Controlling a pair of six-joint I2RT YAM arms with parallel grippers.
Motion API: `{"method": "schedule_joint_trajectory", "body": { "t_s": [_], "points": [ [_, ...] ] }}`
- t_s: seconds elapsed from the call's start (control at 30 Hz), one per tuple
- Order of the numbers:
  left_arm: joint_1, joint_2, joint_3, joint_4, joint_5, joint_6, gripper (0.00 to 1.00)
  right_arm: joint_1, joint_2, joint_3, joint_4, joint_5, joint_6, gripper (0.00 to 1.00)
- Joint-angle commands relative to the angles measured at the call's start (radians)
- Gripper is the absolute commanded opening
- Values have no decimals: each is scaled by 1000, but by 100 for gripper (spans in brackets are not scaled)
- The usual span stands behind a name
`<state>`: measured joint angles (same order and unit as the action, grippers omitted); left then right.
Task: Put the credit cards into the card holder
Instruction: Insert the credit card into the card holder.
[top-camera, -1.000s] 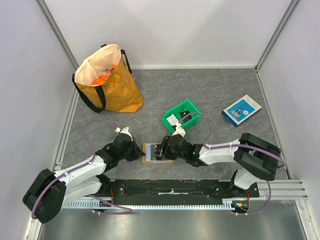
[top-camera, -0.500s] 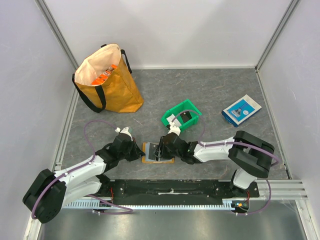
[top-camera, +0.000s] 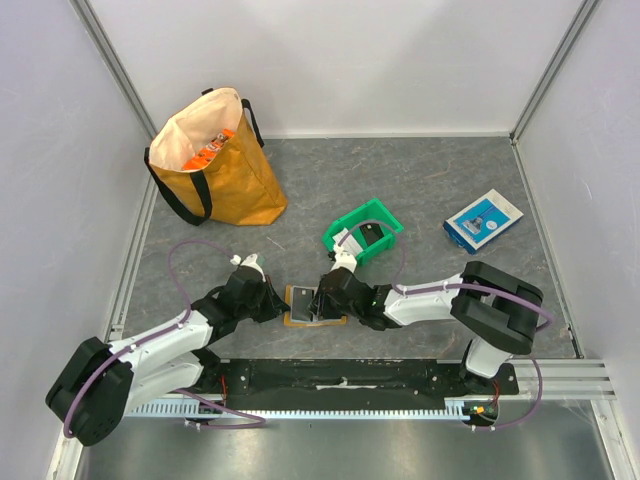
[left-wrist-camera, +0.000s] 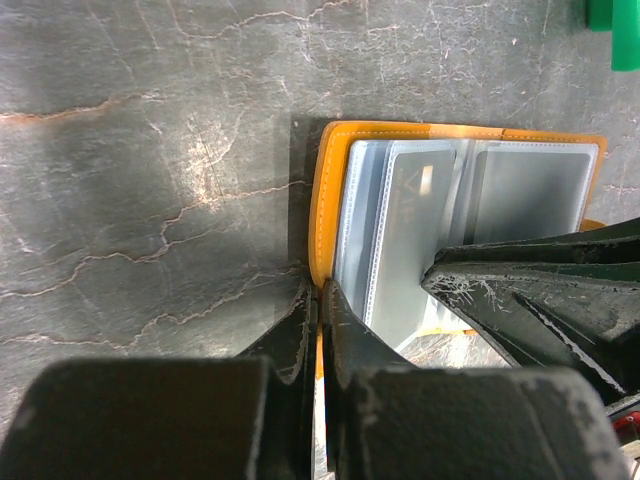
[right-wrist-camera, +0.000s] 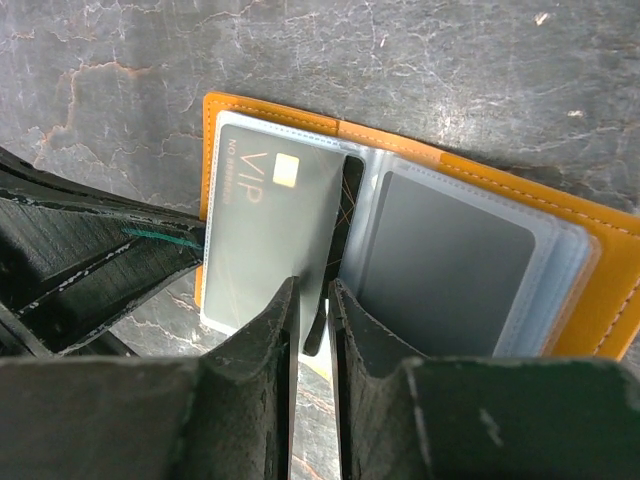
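Card holder (top-camera: 300, 300): lay open on the table (top-camera: 430, 180), near the front, between the two grippers.
Left gripper (top-camera: 282, 304): sat at the card holder's left edge, with that edge between its fingers.
Right gripper (top-camera: 324, 300): was over the card holder, reaching in from the right, with a card (right-wrist-camera: 270, 240) between its fingers.
Card: lay on the half nearer the left gripper.
Second card (right-wrist-camera: 440, 270): sat in a pocket on the other half.
Bin (top-camera: 335, 240): stood just behind the card holder, a bit to the right.
Tote bag (top-camera: 215, 165): stood far back on the left.
Flat box (top-camera: 483, 220): lay on the right, well apart from the bin.
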<state>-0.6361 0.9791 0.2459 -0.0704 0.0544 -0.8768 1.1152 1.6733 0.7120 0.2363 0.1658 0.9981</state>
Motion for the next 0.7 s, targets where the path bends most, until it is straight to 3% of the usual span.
{"method": "schedule_joint_trajectory", "body": {
  "t_s": [0.0,0.23,0.43,0.67],
  "points": [
    [1,18,4,7,4,39,2,3,29,21,133,-43,5,23],
    [1,4,9,-5,-1,39,2,-8,-39,-16,164,-42,-19,27],
    [1,-25,41,-31,5,64,2,-44,-223,30,-83,98,-162,42],
    [0,-39,84,-45,25,91,2,-187,-343,105,-293,166,-347,56]
  ]
}}
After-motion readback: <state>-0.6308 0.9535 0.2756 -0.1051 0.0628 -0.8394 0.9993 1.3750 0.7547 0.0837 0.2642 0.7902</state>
